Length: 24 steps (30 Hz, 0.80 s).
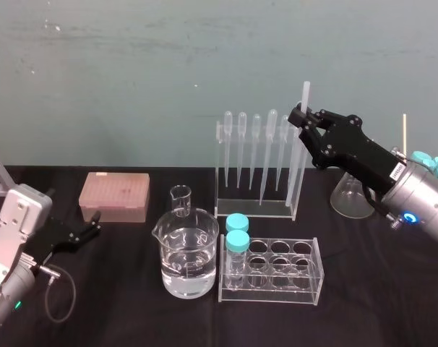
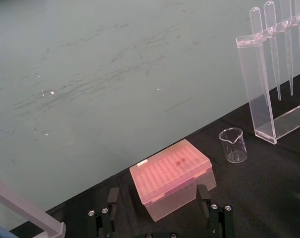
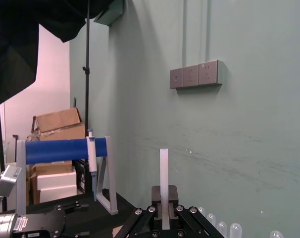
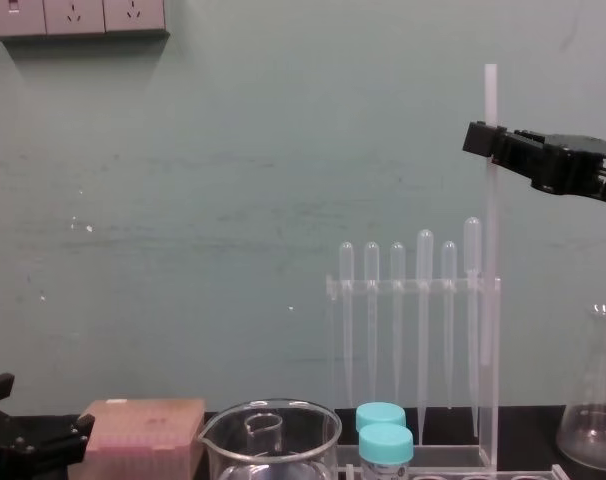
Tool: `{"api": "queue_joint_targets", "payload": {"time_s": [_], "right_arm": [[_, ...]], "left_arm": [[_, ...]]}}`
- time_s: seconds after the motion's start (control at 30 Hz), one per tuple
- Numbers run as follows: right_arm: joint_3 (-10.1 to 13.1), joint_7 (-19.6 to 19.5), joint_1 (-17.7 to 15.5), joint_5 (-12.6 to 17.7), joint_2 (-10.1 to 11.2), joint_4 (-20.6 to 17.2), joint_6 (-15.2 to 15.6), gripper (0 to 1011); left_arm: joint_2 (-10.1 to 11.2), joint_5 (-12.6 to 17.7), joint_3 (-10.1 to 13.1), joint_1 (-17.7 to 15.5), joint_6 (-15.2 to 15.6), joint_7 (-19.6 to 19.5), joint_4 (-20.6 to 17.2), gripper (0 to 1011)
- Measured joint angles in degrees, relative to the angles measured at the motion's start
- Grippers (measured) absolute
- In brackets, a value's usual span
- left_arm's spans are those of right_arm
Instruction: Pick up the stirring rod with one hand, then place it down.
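One long translucent-white stirring rod [image 1: 298, 159] is being held upright, black right gripper [image 1: 303, 119] clamping its upper part, beside six clear bulb-topped pipettes [image 4: 424, 290]; black left gripper [image 1: 95, 224] is idling low-left, fingers apart.

Soft, even indoor light with faint shadows

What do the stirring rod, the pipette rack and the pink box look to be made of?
The stirring rod is milky translucent and matt: plastic or frosted glass, cannot tell. The pipette rack has clear glossy flat panels with bright edges, likely acrylic. The pink box looks like frosted translucent plastic; a grid shows dimly through its lid.
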Motion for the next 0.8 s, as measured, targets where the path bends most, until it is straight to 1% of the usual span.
{"api": "queue_joint_targets", "payload": {"time_s": [0.23, 0.5, 0.63, 0.8], "right_arm": [[-0.60, -0.03, -0.39, -0.72, -0.02, 0.60, -0.16, 68], [-2.03, -0.01, -1.49, -3.51, -0.29, 2.95, -1.71, 69], [-2.42, 0.05, -1.67, -4.68, -1.00, 4.88, -2.65, 69], [-2.45, 0.59, -1.35, -5.03, -2.16, 6.67, -3.86, 68]], "left_arm": [[0.00, 0.00, 0.00, 0.00, 0.00, 0.00, 0.00, 1000], [0.00, 0.00, 0.00, 0.00, 0.00, 0.00, 0.00, 1000], [0.00, 0.00, 0.00, 0.00, 0.00, 0.00, 0.00, 1000], [0.00, 0.00, 0.00, 0.00, 0.00, 0.00, 0.00, 1000]]}}
